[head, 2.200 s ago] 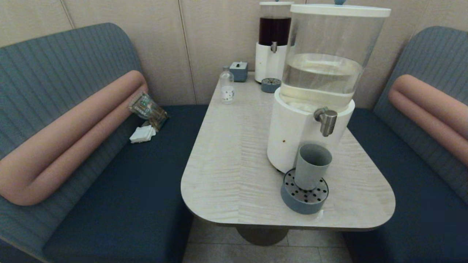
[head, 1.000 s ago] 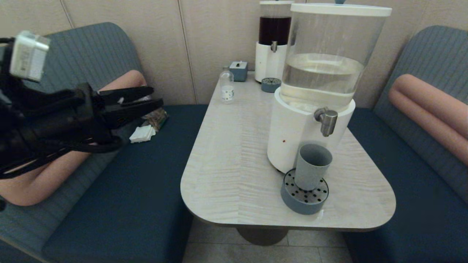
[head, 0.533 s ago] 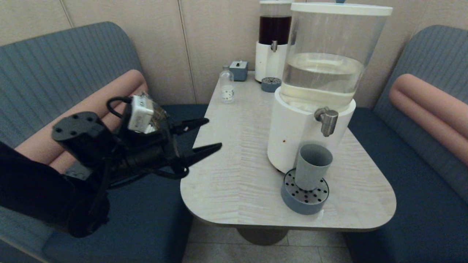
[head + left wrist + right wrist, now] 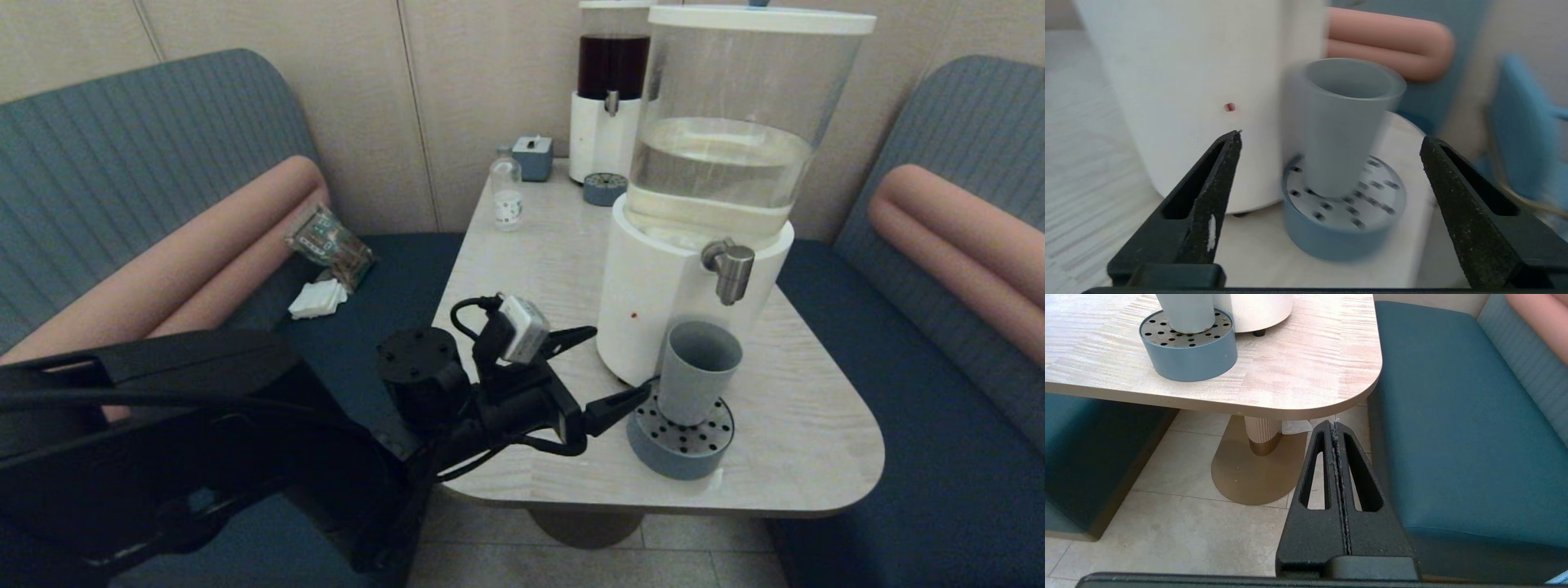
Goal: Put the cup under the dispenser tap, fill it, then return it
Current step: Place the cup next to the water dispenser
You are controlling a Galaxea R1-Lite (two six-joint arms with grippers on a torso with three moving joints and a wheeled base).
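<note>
The grey-blue cup (image 4: 698, 367) stands upright on a round perforated blue drip tray (image 4: 680, 447), right below the steel dispenser tap (image 4: 729, 269) of the big white-based dispenser (image 4: 645, 302). My left gripper (image 4: 623, 357) is open just left of the cup, close to it but not touching. In the left wrist view the cup (image 4: 1345, 122) stands ahead between the spread fingers of the left gripper (image 4: 1331, 136), beyond their tips. My right gripper (image 4: 1334, 426) is shut and empty, parked low below the table's near right corner (image 4: 1298, 375).
At the back of the table stand a dark-red-liquid dispenser (image 4: 612, 90), a small drip tray (image 4: 605, 189), a small clear bottle (image 4: 507, 196) and a blue box (image 4: 533, 157). A packet (image 4: 331, 245) and napkins (image 4: 318, 300) lie on the left bench. Benches flank the table.
My left arm came into view from the left and swung across the table, bringing its open gripper up beside the cup. The cup has not moved.
</note>
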